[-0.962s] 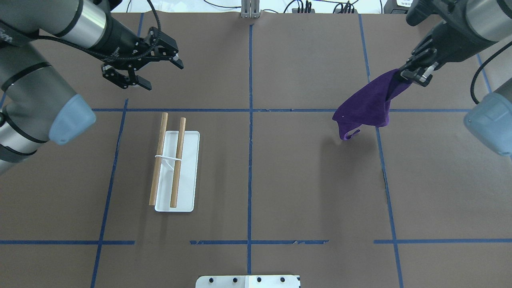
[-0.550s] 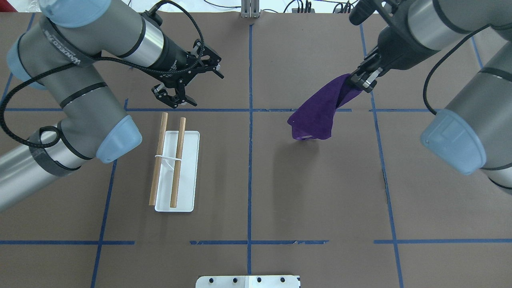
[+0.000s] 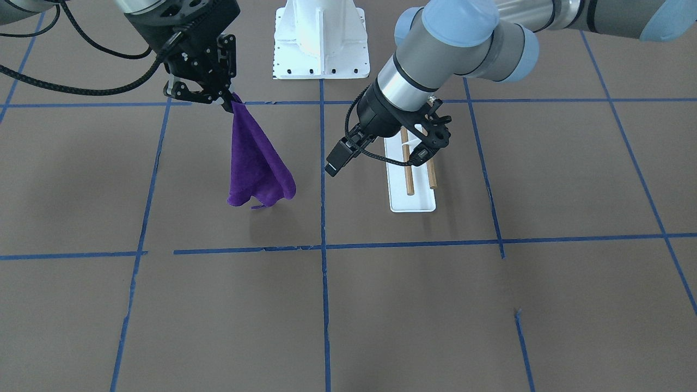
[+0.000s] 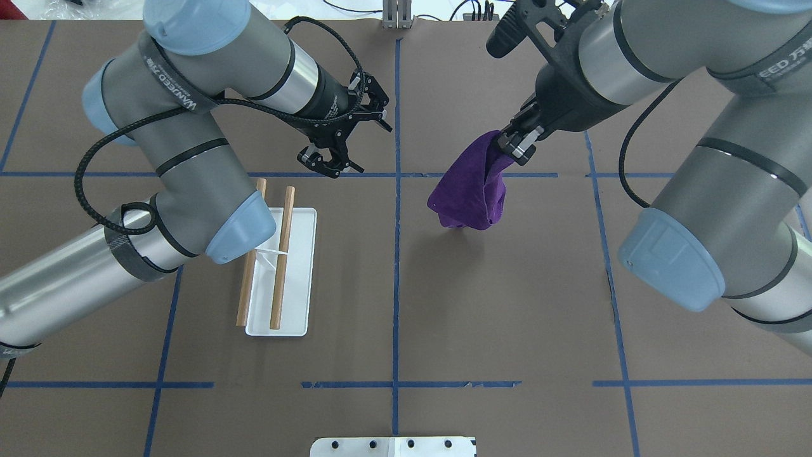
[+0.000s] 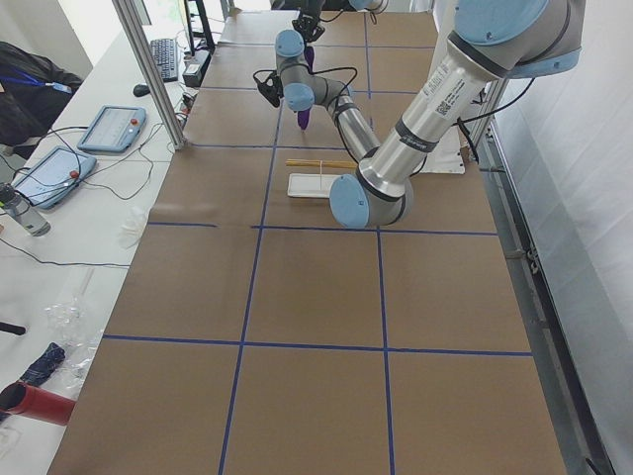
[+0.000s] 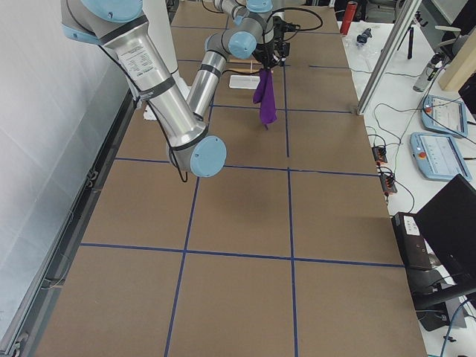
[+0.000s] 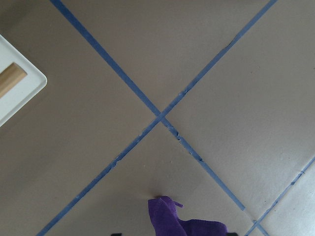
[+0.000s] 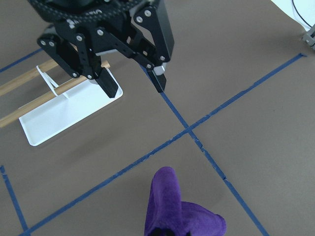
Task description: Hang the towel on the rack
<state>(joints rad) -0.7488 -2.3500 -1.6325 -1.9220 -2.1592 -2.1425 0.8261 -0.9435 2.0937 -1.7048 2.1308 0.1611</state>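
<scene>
The purple towel [image 4: 469, 193] hangs bunched from my right gripper [image 4: 517, 149], which is shut on its top corner, just right of the table's centre line. Its lower end looks close to the table [image 3: 256, 163]. It also shows in the right wrist view [image 8: 172, 206] and the left wrist view [image 7: 177, 223]. The rack [image 4: 295, 273], a white base with two wooden dowels [image 4: 282, 254], stands left of centre [image 3: 411, 201]. My left gripper [image 4: 374, 150] is open and empty, above the table beyond the rack's far end, facing the towel [image 8: 136, 88].
The white robot pedestal [image 3: 321, 38] stands at the table's near edge. Blue tape lines [image 4: 396, 254] divide the brown table. Tablets and cables [image 5: 104, 129] lie on a side bench beyond the far edge.
My right gripper has carried the towel left, toward the centre line. My left gripper has moved right, toward the centre line, and stays open.
</scene>
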